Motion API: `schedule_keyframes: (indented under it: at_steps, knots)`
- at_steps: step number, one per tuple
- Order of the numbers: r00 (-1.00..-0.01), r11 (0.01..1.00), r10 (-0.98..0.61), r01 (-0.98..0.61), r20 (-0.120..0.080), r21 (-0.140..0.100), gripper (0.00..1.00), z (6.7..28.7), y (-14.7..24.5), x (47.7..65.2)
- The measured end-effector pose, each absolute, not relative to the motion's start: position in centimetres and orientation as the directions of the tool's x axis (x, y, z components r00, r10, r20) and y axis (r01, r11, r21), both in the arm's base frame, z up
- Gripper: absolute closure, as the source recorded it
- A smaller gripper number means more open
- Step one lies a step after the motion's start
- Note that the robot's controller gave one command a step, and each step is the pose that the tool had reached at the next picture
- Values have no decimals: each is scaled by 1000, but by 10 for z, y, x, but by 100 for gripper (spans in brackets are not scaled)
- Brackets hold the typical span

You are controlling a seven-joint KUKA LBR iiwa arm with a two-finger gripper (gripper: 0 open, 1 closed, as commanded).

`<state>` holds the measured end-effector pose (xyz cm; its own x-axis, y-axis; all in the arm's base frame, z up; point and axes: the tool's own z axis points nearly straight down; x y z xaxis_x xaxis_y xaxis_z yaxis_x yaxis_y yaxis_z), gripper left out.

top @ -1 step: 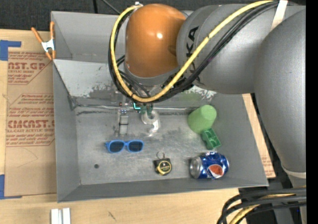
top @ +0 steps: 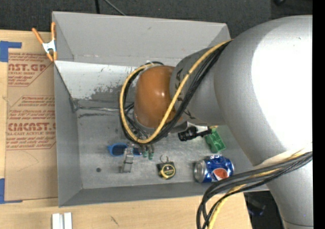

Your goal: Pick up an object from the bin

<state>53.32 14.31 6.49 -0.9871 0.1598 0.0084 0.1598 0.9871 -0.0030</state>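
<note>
Low over the grey bin floor, the gripper is hanging beside a small blue object; whether it is open cannot be told. A yellow tape measure and a crushed Pepsi can are lying nearby.

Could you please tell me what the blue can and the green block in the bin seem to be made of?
The crushed blue can looks like thin printed metal, likely aluminium: dented, glossy, with a bare silver top. The green block seems to be plastic, evenly coloured, though that is uncertain.
</note>
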Motion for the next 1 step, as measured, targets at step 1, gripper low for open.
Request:
schedule_keyframes:
  at_steps: [1]
  knots:
    - [-992, 992, 130, 130, -3, 1, 0, 101, 137, 532]
